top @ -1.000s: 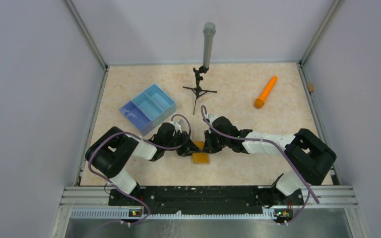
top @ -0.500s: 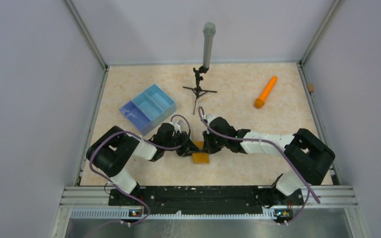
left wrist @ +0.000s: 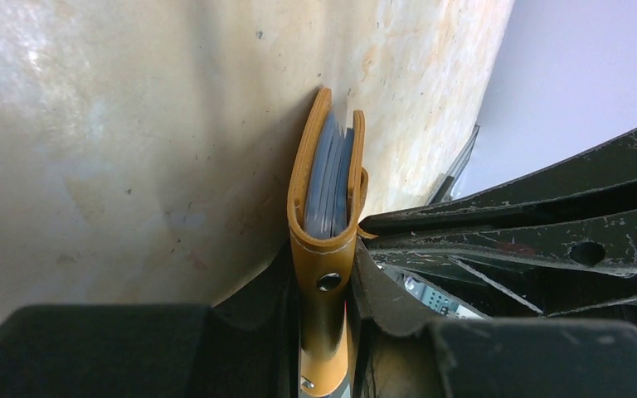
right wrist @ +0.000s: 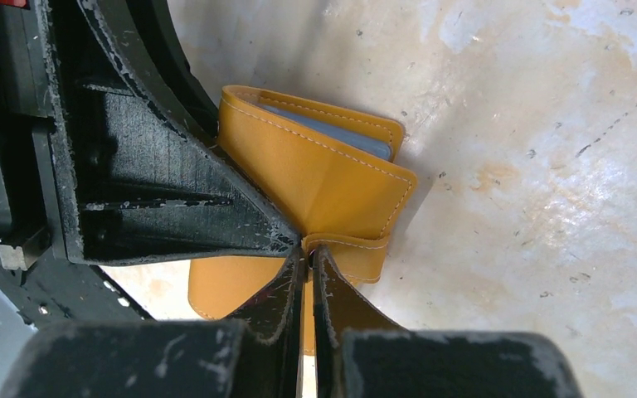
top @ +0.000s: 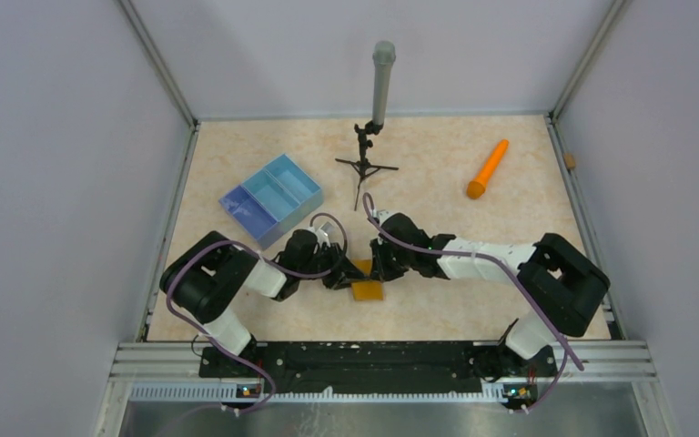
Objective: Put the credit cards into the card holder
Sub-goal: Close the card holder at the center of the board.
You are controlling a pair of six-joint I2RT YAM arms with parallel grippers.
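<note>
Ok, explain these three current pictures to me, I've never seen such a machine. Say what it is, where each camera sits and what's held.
It is a robot with two arms, the left arm and right arm, bolted at the near edge of a table. One picture looks down from above; the other two come from a camera on each wrist, looking along its own jaws. On the table are a blue divided tray, an orange cone-shaped stick and a small tripod stand. Between the arms is a mustard card holder. The left jaws clamp its folded body; the right jaws pinch its tab. Greyish-blue layers show inside; cards or pockets, I cannot tell.
</note>
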